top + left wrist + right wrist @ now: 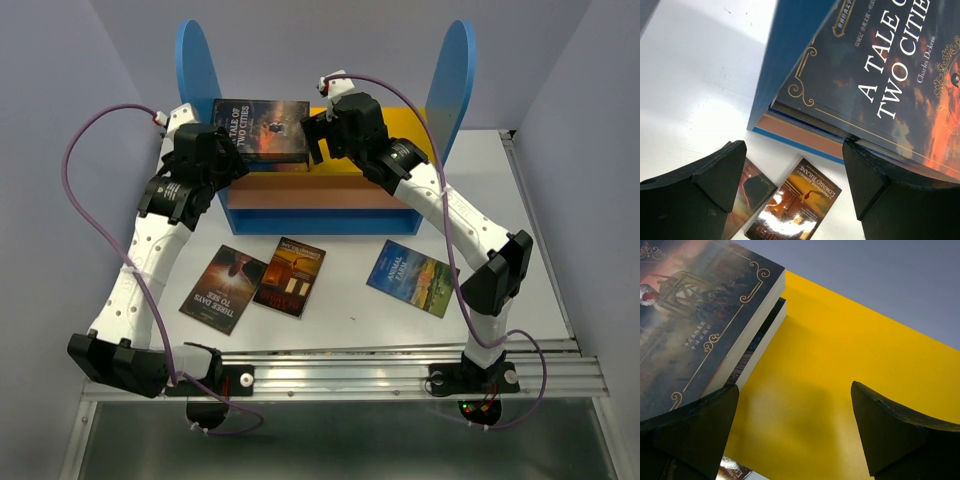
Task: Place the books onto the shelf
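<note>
The shelf (450, 85) stands at the back of the table, with blue side panels and a yellow top board (840, 365). On that board lies a stack of books, topped by "A Tale of Two Cities" (262, 130) (880, 75) (690, 330), and a second book's edge (762, 337) shows beneath it. My left gripper (236, 152) (795, 167) is open at the stack's left edge, one finger (867, 175) against it. My right gripper (316, 136) (795, 412) is open over the yellow board at the stack's right edge. Three more books lie flat on the table: a dark red one (223, 288) (747, 190), an orange-brown one (290, 276) (797, 202) and a green landscape one (412, 277).
The shelf's brown middle board (320, 190) and blue base (320, 220) face the arms. A metal rail (340, 365) carrying both arm bases runs along the table's near edge. Grey walls close in the left, back and right sides.
</note>
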`<act>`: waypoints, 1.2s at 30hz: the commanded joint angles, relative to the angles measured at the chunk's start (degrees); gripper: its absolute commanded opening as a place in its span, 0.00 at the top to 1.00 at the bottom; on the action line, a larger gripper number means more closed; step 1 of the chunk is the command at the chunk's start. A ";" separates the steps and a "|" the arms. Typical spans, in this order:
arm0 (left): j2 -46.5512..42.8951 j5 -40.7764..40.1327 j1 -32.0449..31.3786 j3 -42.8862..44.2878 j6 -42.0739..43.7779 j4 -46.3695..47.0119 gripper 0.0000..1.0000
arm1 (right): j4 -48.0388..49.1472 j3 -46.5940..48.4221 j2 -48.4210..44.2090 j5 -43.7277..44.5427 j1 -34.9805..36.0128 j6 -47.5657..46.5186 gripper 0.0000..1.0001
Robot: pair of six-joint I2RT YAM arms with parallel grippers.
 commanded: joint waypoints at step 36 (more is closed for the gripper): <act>-1.70 0.15 3.04 3.35 1.24 1.25 0.07 | 4.06 3.82 -1.85 5.64 0.71 -0.42 0.00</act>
